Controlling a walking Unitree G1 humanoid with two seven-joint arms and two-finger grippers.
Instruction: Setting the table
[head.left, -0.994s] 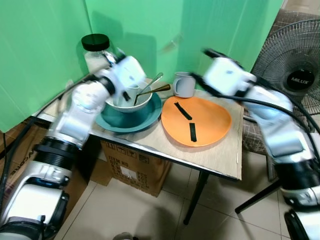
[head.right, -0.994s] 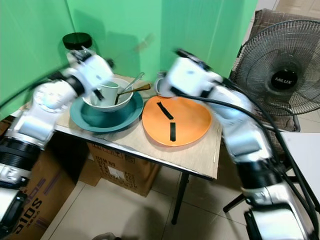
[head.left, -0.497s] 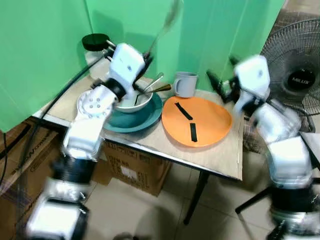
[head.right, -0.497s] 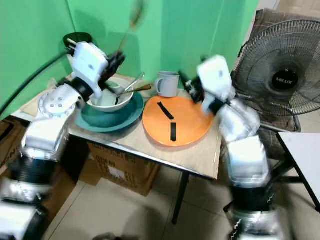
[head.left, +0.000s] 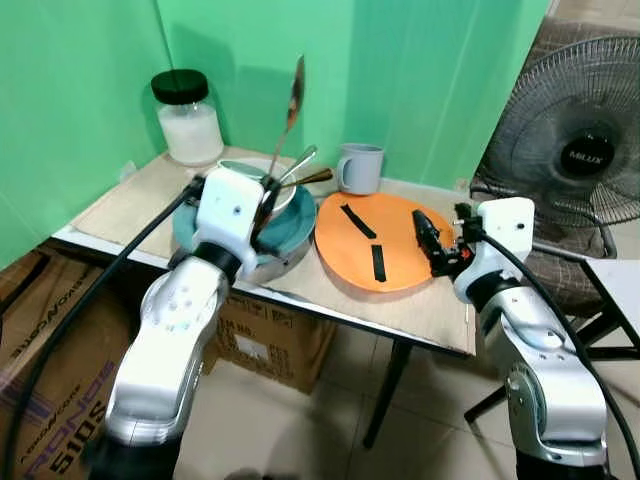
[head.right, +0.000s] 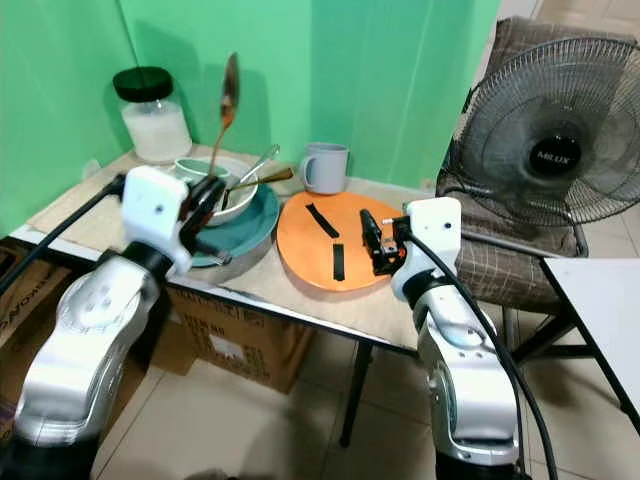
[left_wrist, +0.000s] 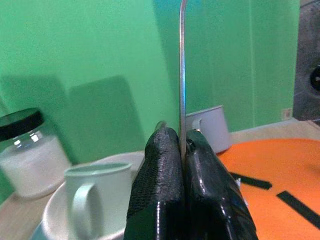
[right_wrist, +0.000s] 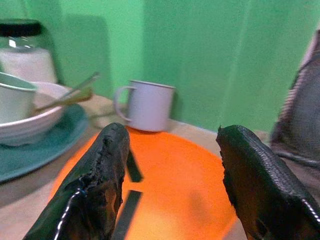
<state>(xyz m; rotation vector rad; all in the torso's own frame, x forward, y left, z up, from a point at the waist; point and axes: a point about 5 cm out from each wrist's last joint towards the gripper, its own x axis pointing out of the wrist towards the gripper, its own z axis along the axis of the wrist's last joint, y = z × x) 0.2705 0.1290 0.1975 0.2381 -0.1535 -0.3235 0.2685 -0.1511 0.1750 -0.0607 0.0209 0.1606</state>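
Note:
My left gripper (head.left: 268, 198) is shut on the handle of a metal spoon (head.left: 291, 104) and holds it upright above the white bowl (head.left: 283, 194). In the left wrist view both fingers (left_wrist: 160, 190) pinch the spoon handle (left_wrist: 181, 75). The bowl sits on a teal plate (head.left: 285, 252) and holds a pale green mug (left_wrist: 95, 190) and two more utensils (head.left: 312, 177). An orange plate (head.left: 392, 225) with two black strips lies to the right. My right gripper (head.left: 430, 242) stands open at that plate's right edge, nothing between its fingers (right_wrist: 95, 190).
A grey mug (head.left: 358, 167) stands behind the orange plate, and a black-lidded jar (head.left: 188, 118) is at the table's back left. Cardboard boxes (head.left: 265, 345) sit under the table. A fan (head.left: 585, 150) and a chair stand at the right, near a white table corner (head.right: 600, 300).
My left gripper has kept the spoon in the air and now holds it upright. My right arm has drawn back from beside the grey mug to the orange plate's right edge.

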